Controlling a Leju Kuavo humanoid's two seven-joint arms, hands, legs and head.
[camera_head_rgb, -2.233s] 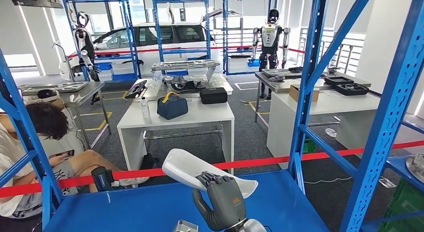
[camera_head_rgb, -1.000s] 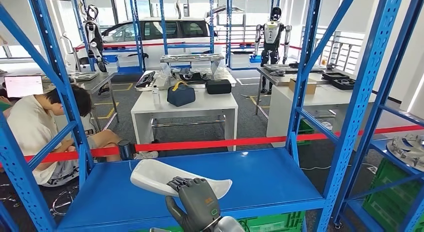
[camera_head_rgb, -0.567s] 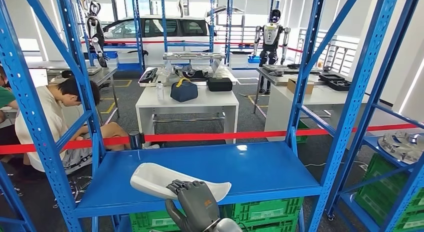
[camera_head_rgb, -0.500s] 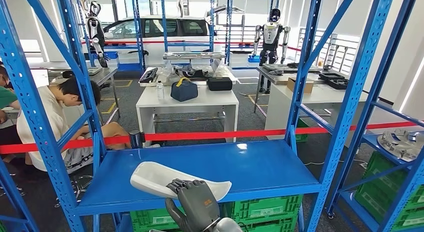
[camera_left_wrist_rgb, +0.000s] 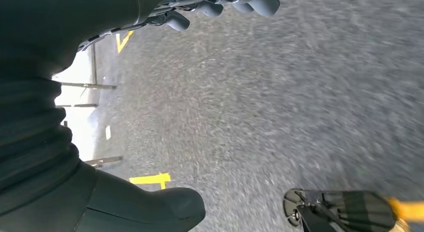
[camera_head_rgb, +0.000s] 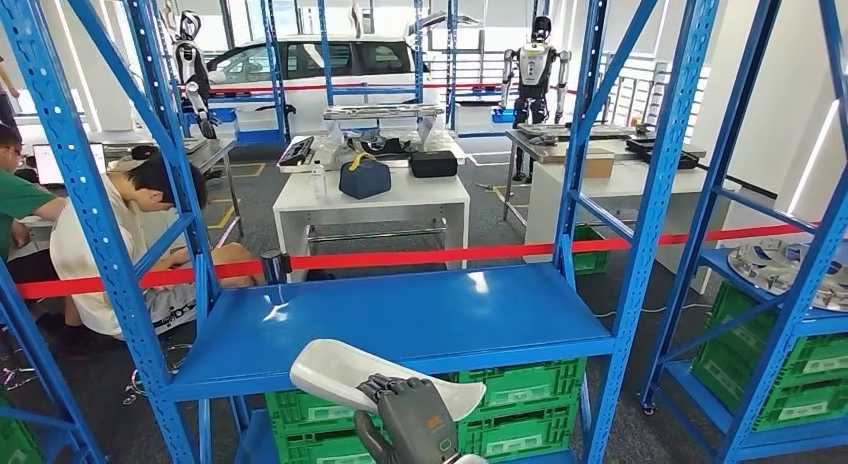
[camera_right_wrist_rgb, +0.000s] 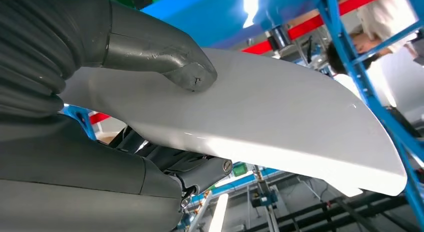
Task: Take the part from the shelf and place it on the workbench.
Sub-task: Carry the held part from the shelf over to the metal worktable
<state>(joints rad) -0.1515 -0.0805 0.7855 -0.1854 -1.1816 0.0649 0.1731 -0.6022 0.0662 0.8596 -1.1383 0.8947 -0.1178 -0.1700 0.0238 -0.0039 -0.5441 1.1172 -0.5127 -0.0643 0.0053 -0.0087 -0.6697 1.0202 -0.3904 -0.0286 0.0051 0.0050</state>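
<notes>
A blue shelf stands beyond the fingers of a humanoid robot's right hand, which holds a curved white part clear of the shelf's front edge, thumb pressed on one face and dark fingers wrapped under the other. Lifting the part off the shelf appears done; carrying it to a workbench and setting it down is left. White tables stand well beyond the fingertips, behind a red barrier tape. The left hand hangs over grey floor, fingers loosely curled and holding nothing. Two people sit off to the side.
</notes>
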